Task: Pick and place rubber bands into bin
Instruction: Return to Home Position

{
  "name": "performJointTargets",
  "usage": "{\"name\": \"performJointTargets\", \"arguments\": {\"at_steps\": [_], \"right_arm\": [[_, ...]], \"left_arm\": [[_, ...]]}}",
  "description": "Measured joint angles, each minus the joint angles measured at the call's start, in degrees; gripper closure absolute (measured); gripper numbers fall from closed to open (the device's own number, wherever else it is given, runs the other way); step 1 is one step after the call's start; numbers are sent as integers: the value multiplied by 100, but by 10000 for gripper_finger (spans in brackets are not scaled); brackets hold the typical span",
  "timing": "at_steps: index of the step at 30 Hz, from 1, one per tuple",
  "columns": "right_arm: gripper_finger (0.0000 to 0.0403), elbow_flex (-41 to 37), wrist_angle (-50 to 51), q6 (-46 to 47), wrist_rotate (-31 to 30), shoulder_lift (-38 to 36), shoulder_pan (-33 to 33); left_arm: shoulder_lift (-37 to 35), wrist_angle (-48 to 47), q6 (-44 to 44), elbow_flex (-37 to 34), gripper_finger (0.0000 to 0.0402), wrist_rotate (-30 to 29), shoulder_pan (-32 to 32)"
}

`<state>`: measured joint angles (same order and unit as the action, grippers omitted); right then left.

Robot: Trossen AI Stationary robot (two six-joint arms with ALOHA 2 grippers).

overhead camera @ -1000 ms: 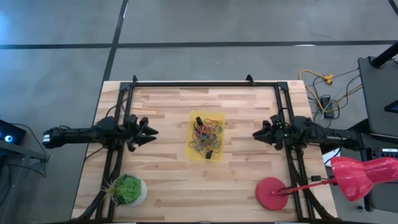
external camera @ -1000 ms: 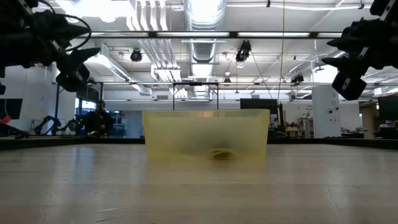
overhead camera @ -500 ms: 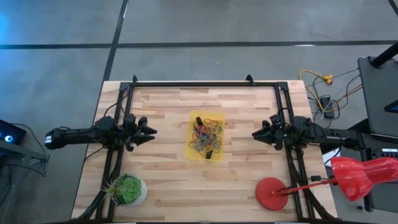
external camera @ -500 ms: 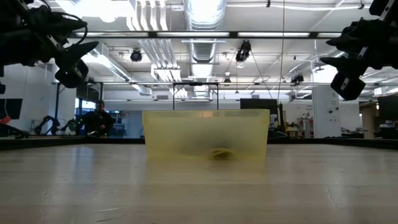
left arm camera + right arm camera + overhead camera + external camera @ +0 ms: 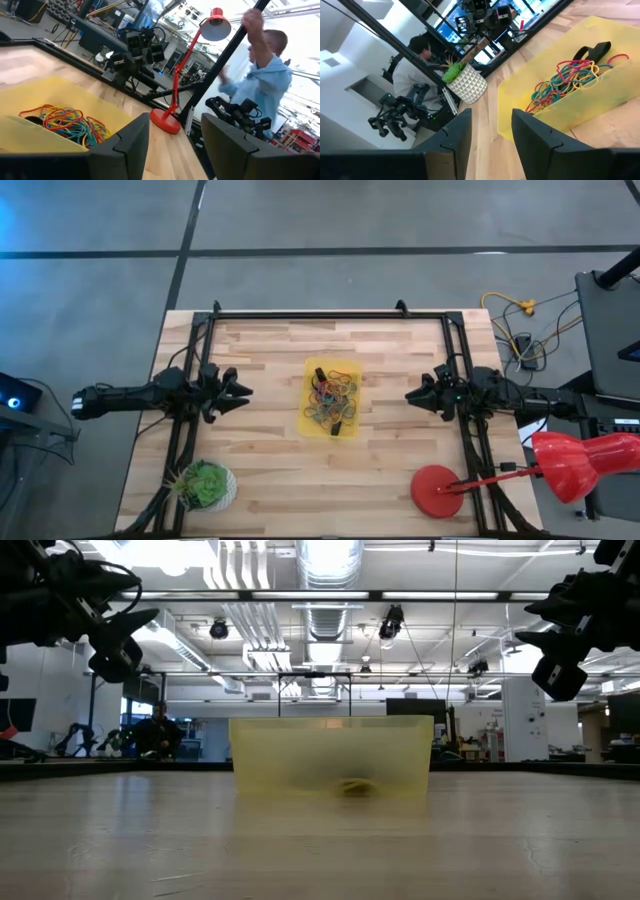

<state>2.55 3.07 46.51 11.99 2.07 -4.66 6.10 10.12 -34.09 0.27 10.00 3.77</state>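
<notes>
left hand held still, above the table

In the low view you get the rubber bands only as a dim smudge behind the cloudy wall of the bin; you cannot read their colours or number there. The left gripper, upper left, and the right gripper, upper right, are both cropped by the frame's edges. From above, the tangle is too small for you to count loops. In the left wrist view the bottom edge cuts the fingers, and a person at upper right shows a blurred raised hand. In the right wrist view the bin runs off the right edge.
</notes>
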Motion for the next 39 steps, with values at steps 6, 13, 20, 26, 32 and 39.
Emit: {"name": "performJointTargets", "arguments": {"at_steps": [6, 13, 20, 26, 32, 39], "right_arm": [[275, 0, 4, -1, 2, -5, 2], [275, 0, -2, -1, 2, -5, 2], [275, 0, 2, -1, 2, -3, 1], [275, 0, 0, -1, 2, -3, 2], [275, 0, 0, -1, 0, -3, 1], [275, 0, 0, -1, 0, -3, -1]], "left_arm": [[29, 2, -2, 1, 237, -1, 0], [25, -1, -2, 0, 237, 0, 0], [72, -1, -2, 0, 237, 0, 0], [99, 3, -2, 0, 237, 0, 0], [99, -1, -2, 1, 237, 1, 0], [99, -1, -2, 0, 237, 0, 0]]}}
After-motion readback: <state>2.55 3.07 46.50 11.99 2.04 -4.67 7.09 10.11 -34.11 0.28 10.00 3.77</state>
